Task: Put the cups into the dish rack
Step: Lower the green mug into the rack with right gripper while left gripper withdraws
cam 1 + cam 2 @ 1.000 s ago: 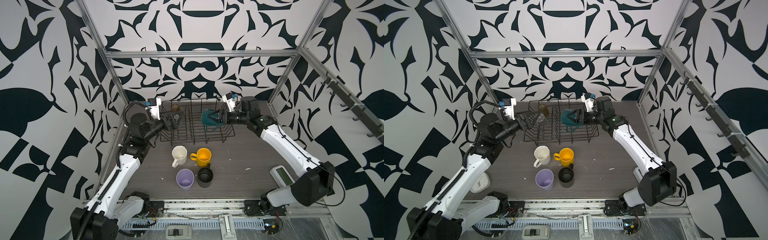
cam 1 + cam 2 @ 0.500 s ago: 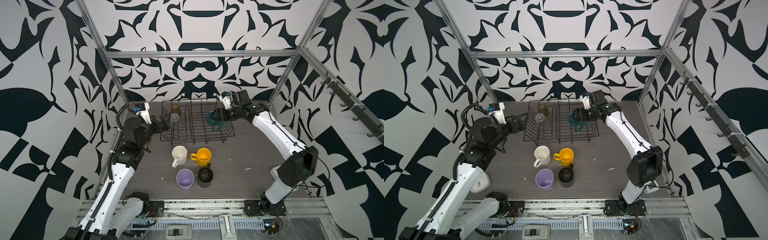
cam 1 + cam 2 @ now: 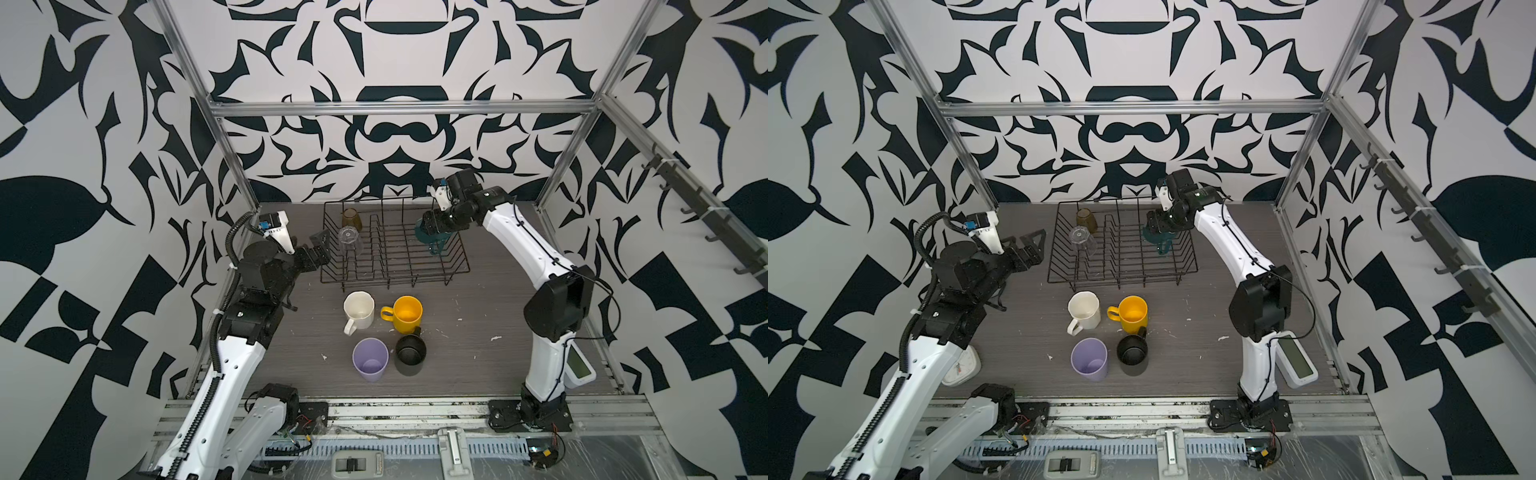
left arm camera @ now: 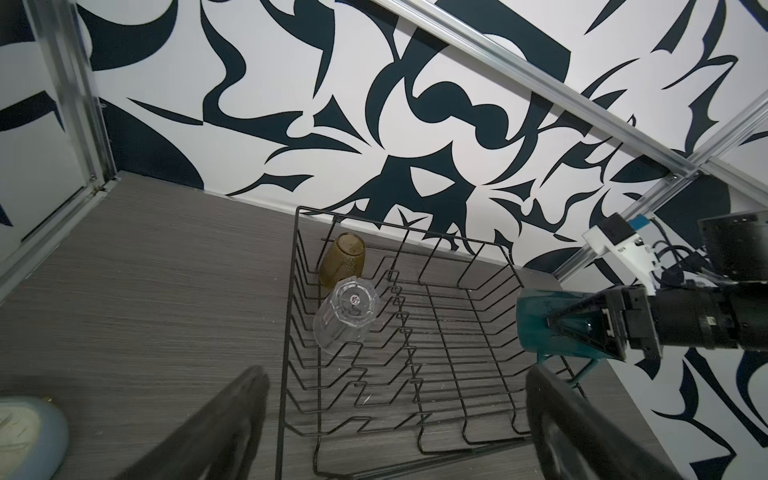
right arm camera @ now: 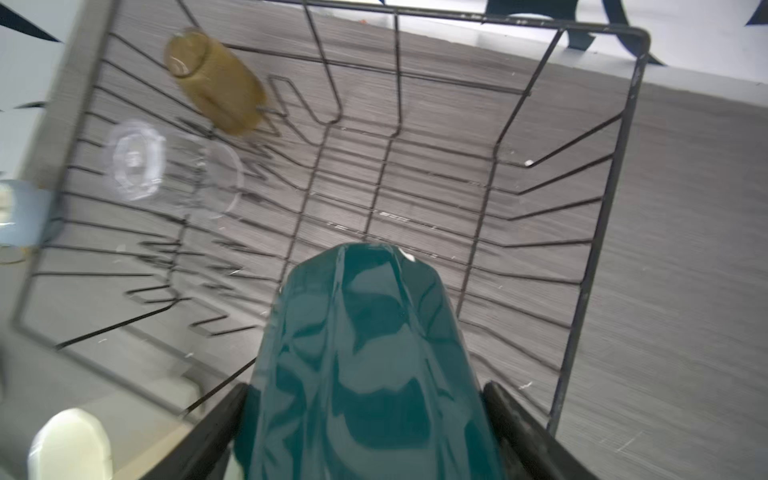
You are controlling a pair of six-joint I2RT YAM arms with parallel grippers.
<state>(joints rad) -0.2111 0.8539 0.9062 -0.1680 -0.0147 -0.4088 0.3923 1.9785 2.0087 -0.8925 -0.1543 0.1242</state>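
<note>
1. Right wrist view, item in hand: glossy dark-green ceramic mug (image 4: 532,328), lying sideways between the fingers of the right gripper (image 5: 363,397); jaws spread wide and closed on its body; handle hanging downward.
2. Location of that item: over the right end of the large black wire dish rack (image 3: 390,253), low among the side wires; whether it rests on them cannot be told; judged mid-placement, not yet let go.
3. Loaded, both top views: dimpled amber glass tumbler (image 3: 351,219) and faceted clear glass tumbler (image 3: 349,240), tipped base-up at the rack's left end, one just behind the other.
4. Left to load, upright on the grey wood-grain table (image 3: 478,299) in front of the rack: cream ceramic mug (image 3: 358,309); yellow mug (image 3: 408,313); lilac plastic tumbler (image 3: 370,359); black mug (image 3: 410,351); grouped close together.
5. Left gripper (image 3: 321,248): jaws fully apart, holding nothing; beside the rack's left wall.
6. Tally, as a judgement: two of seven stowed, one going in, four outstanding; under halfway.
</note>
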